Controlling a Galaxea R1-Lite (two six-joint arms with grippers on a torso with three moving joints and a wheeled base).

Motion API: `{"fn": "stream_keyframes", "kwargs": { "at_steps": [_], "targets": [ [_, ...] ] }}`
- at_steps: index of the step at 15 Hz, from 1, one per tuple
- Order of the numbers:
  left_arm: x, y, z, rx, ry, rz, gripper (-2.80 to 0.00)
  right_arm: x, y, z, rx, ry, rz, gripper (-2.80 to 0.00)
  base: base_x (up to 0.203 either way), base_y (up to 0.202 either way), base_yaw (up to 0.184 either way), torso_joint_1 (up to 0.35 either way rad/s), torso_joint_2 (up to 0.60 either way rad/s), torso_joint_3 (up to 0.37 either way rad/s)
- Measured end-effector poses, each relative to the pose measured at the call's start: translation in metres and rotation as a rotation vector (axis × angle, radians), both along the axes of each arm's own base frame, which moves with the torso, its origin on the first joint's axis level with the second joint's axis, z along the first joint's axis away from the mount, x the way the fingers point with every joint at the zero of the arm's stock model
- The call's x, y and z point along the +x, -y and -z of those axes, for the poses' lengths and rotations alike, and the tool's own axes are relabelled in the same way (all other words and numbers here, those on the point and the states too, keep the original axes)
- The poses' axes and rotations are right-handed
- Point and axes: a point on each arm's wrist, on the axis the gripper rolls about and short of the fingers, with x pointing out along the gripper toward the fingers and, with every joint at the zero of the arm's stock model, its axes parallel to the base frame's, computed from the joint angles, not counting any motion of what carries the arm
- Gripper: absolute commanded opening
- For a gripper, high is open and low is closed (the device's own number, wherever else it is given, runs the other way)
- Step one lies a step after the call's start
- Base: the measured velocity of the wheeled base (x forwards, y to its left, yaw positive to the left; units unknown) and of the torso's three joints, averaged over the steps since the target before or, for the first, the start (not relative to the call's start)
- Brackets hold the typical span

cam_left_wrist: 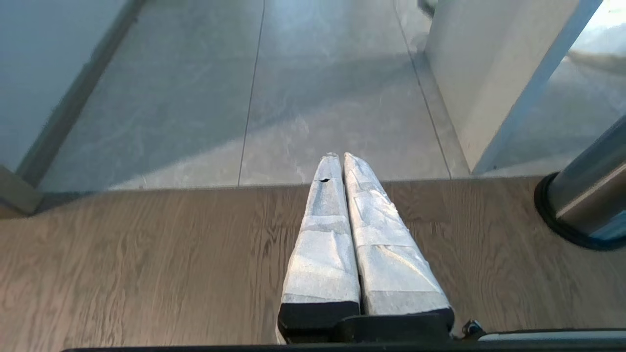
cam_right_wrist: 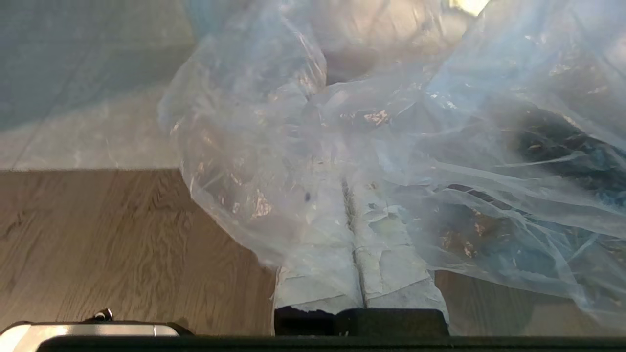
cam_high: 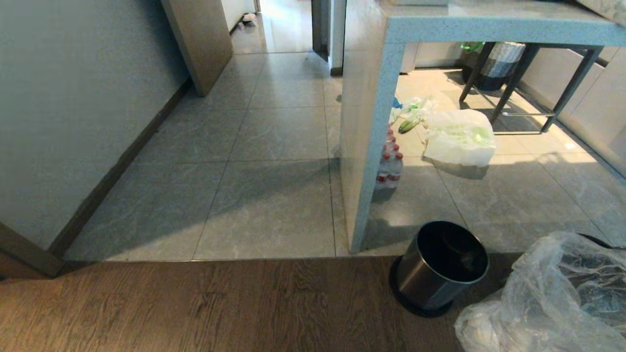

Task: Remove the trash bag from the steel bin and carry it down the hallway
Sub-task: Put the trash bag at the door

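The trash bag is already out of the steel bin, which stands empty at the lower right of the head view, with the bag bunched just beside it at the frame's corner. The right tool is clenched on the bag's crinkled film; the left tool is closed on nothing over the wooden floor. To carry well, it should hold the bag high, clear of the bin and counter, and steer toward the hallway at upper centre.
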Motion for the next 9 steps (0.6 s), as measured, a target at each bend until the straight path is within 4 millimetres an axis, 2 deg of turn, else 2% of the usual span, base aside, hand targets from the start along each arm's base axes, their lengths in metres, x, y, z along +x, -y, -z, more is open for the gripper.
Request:
{"fn": "stream_keyframes", "kwargs": {
  "at_steps": [6,9],
  "targets": [
    [0.0,0.0,0.0,0.001,0.0,0.001,-2.8,0.0,0.0,0.0,0.0,0.0,0.0,-2.8,0.0,0.0,0.0,0.001,0.01,0.198],
    [0.0,0.0,-0.0001,0.004,0.001,0.0,-2.8,0.0,0.0,0.0,0.0,0.0,0.0,-2.8,0.0,0.0,0.0,0.002,0.0,0.044]
  ]
}}
